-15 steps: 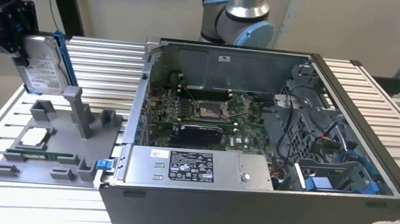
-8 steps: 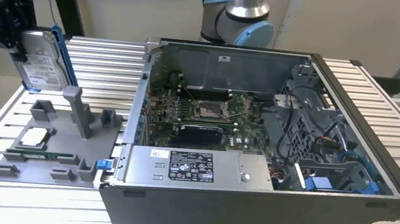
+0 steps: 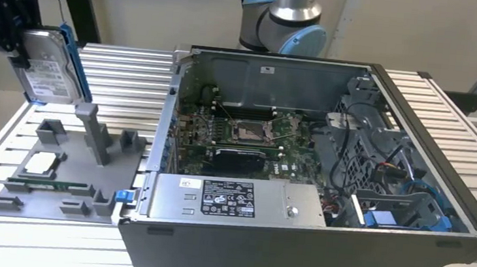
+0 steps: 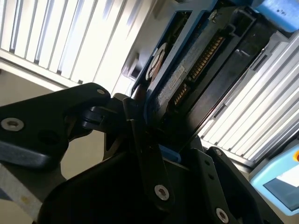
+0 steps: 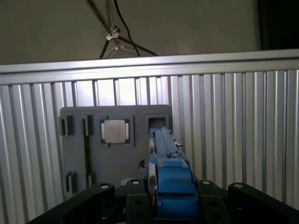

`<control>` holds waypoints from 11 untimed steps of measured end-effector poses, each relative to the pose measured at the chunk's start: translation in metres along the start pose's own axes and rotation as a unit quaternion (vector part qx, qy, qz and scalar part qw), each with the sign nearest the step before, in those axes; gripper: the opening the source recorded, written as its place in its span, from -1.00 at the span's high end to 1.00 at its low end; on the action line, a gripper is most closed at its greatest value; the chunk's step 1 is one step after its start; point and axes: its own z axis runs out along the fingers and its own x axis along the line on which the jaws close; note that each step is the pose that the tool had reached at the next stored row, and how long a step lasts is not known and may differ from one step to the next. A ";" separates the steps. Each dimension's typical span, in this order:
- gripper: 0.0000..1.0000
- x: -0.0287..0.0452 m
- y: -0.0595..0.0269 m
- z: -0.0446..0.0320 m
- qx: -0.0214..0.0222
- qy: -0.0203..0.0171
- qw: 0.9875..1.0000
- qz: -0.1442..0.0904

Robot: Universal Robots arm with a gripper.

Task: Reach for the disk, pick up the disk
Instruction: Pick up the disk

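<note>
From my console, the slatted table (image 3: 449,127) carried the open case (image 3: 297,257) on the exterior view's right and the grey tray (image 3: 85,181) on its left. The disk (image 3: 50,69) hung upright in the air over the tray's far end, apart from the tray and above the tall post (image 3: 90,129). The gripper (image 3: 21,47) was clamped on it, jaws drawn in against its two flat faces. In the first wrist view I looked down the disk's blue edge to an empty slot (image 5: 156,122) in the tray, with the chip (image 5: 115,131) seated just beside that slot. I judged the reach finished and the pick-up as good as made, since nothing but the jaws bore the disk. To my mind, any further move called for a firm, unchanged clamp and a path that kept the disk's lower edge off the post
</note>
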 end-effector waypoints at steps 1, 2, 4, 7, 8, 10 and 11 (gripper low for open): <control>1.00 0.0000 -0.0001 -0.0011 0.000 0.000 1.000 0.000; 1.00 0.0000 -0.0001 -0.0022 0.000 0.000 1.000 0.000; 1.00 -0.0001 -0.0001 -0.0043 0.000 0.000 1.000 0.000; 1.00 -0.0001 -0.0001 -0.0077 0.000 0.000 1.000 0.000; 1.00 -0.0001 -0.0002 -0.0089 0.000 0.000 1.000 0.000; 1.00 -0.0002 -0.0002 -0.0111 0.000 0.000 1.000 0.000; 1.00 -0.0002 -0.0002 -0.0122 0.000 0.000 1.000 0.000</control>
